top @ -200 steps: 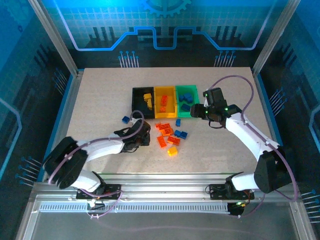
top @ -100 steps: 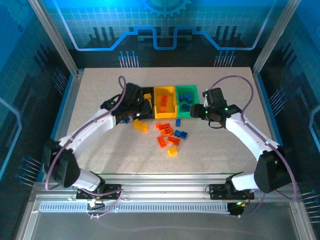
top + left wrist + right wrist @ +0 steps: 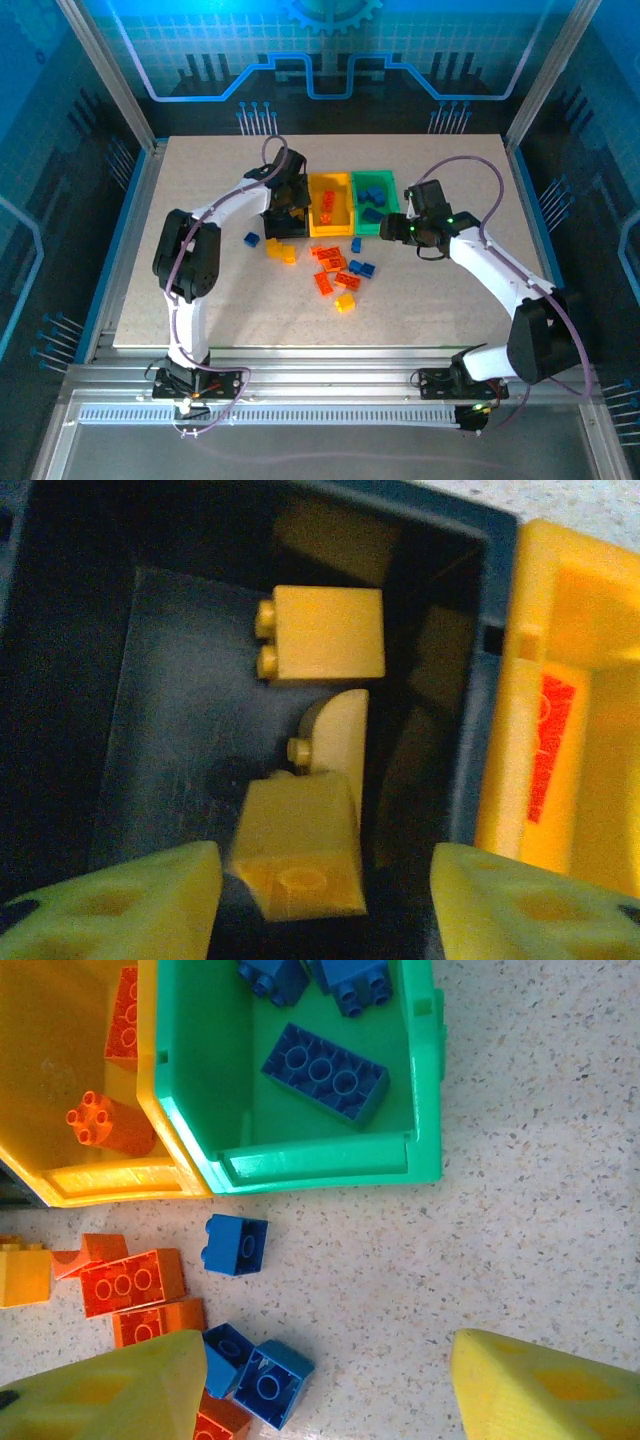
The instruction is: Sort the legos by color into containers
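Containers: black plastic bin [image 3: 160,680], yellow plastic bin [image 3: 100,1180] and green plastic bin [image 3: 425,1110], joined in a row on the speckled worktop [image 3: 200,300]. Left claw [image 3: 325,880], released, hangs over the black plastic bin, which holds yellow studded legos [image 3: 325,635]. Right claw [image 3: 330,1380], released, hovers to the right of loose orange legos [image 3: 130,1282] and blue legos [image 3: 236,1244].

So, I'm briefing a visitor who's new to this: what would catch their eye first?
The bright row of bins mid-table, black, yellow, green. In front lies a scatter of orange, blue and yellow loose bricks. The left hand hangs open over yellow bricks in the black bin.
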Available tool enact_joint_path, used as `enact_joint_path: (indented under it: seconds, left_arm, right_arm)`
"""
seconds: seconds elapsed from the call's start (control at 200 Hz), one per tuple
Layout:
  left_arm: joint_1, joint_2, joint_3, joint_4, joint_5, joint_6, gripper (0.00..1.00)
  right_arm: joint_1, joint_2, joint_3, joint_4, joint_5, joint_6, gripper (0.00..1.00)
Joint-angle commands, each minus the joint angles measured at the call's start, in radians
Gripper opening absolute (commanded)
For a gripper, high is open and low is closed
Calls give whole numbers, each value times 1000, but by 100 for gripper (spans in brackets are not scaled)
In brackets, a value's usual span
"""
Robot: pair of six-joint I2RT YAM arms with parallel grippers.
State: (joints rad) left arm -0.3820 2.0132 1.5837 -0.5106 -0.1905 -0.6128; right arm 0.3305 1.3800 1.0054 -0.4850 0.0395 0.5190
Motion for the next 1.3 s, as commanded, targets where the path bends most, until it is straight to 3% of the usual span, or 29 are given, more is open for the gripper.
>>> enact_joint_path:
  seconds: [0.0, 0.14, 0.19, 0.375, 0.555, 0.685, 0.936, 1.296]
  left_arm:
    - [3, -52, 25, -9, 11, -6, 74]
    - [-16, -186, -27, 21, 56, -28, 87]
    - [-28, -250, -64, 39, 77, -36, 99]
    - [-88, -538, -312, 136, 123, -48, 99]
    - [-112, -820, -575, 108, 17, -56, 99]
    - [-112, -973, -694, 45, -39, -49, 99]
    - [-110, -1114, -808, -3, -75, -69, 99]
    - [-105, -1106, -820, 0, -70, -64, 99]
  right_arm:
    - [-7, -47, -11, -38, -25, -11, 69]
    - [0, -86, -26, -50, -46, -19, 71]
    - [10, -96, -31, -53, -60, -27, 72]
    - [152, -36, 4, -54, -147, -87, 72]
    - [380, 155, 117, -82, -104, -120, 65]
    - [454, 288, 175, -91, -78, -113, 62]
    - [523, 439, 264, -108, -45, -112, 62]
    - [549, 567, 355, -202, 81, -116, 57]
